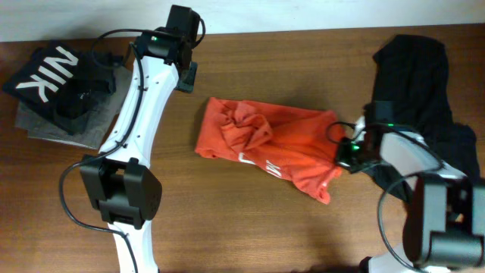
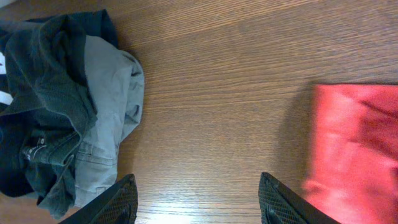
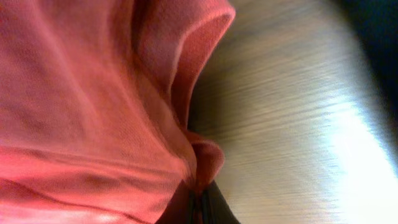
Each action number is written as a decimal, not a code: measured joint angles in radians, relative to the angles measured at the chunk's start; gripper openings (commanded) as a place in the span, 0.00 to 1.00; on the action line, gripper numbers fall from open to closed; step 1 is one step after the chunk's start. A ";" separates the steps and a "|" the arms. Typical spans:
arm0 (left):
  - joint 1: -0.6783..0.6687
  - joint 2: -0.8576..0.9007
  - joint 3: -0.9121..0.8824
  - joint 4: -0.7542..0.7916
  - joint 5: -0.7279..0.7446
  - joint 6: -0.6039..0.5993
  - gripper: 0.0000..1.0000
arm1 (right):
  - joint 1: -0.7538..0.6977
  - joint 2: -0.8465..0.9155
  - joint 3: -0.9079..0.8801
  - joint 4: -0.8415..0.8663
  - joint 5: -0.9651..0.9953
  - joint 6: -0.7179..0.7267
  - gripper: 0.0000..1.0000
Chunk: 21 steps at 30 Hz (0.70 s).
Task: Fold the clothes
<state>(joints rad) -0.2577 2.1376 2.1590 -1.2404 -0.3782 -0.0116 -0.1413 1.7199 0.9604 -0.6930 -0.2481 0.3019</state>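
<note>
brown wood-grain table fills every view; left gripper hangs spread over bare wood, right gripper pinches the red-orange t-shirt edge.

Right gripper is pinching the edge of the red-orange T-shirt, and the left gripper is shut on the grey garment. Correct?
Not quite. The left gripper is open over bare table and holds nothing, with the grey garment off to one side; the left wrist view shows it. The right gripper does pinch the edge of the red-orange T-shirt.
</note>
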 measured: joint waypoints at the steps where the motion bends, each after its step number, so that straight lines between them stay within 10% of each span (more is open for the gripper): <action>1: 0.004 0.000 0.000 -0.001 0.000 0.000 0.63 | -0.023 -0.016 0.006 -0.028 0.001 -0.014 0.04; 11: 0.025 0.000 0.000 -0.006 0.000 0.000 0.63 | -0.085 -0.113 0.252 -0.273 -0.047 -0.175 0.04; 21: 0.024 0.000 0.000 -0.008 0.000 0.000 0.63 | 0.256 -0.113 0.391 -0.131 -0.069 -0.145 0.04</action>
<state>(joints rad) -0.2333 2.1376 2.1590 -1.2480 -0.3786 -0.0116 0.1143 1.6073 1.3518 -0.8238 -0.3168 0.1570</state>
